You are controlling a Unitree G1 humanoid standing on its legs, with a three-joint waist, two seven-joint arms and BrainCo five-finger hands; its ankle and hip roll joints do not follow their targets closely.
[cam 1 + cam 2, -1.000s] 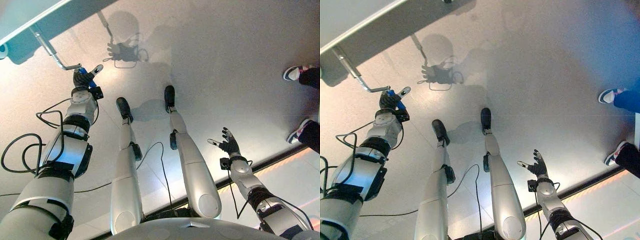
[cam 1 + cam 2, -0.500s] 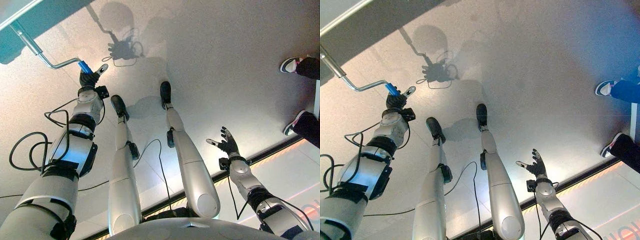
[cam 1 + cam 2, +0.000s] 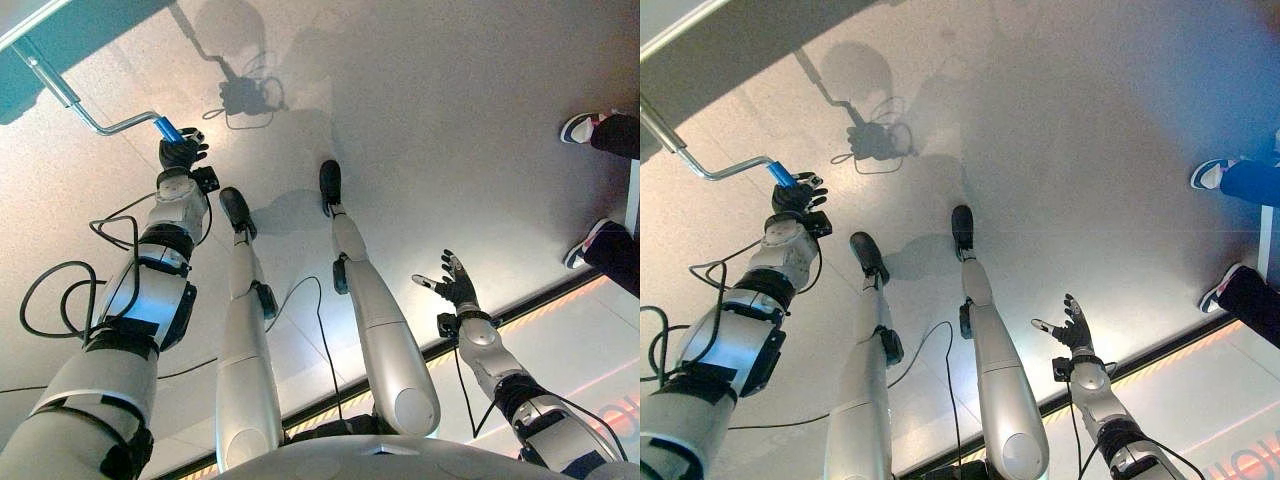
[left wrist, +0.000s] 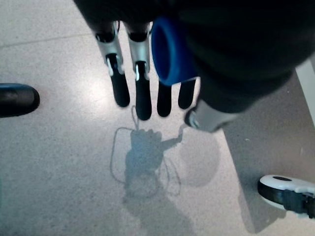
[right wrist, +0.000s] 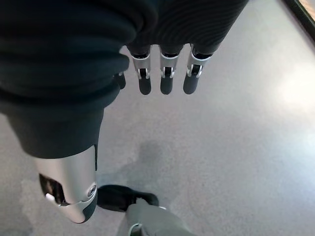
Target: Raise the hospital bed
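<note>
The hospital bed's edge (image 3: 30,22) runs across the top left corner. A bent silver crank (image 3: 110,124) comes out from under it and ends in a blue grip (image 3: 168,129). My left hand (image 3: 182,153) is at the near end of that grip. In the left wrist view the blue grip (image 4: 170,49) lies against the palm, the fingers (image 4: 142,93) are closing around it, and the thumb (image 4: 206,117) stands apart. My right hand (image 3: 456,290) hangs low at the right, open with fingers (image 5: 165,81) straight over bare floor.
A person's shoes (image 3: 585,125) (image 3: 588,252) stand at the right edge. A dark floor strip with an orange line (image 3: 555,312) crosses the lower right. Pale speckled floor lies between the crank and the person.
The camera has shifted. More of the blue grip now shows beyond my left hand, whose fingers are closing around it. The right hand has stayed as it was.
</note>
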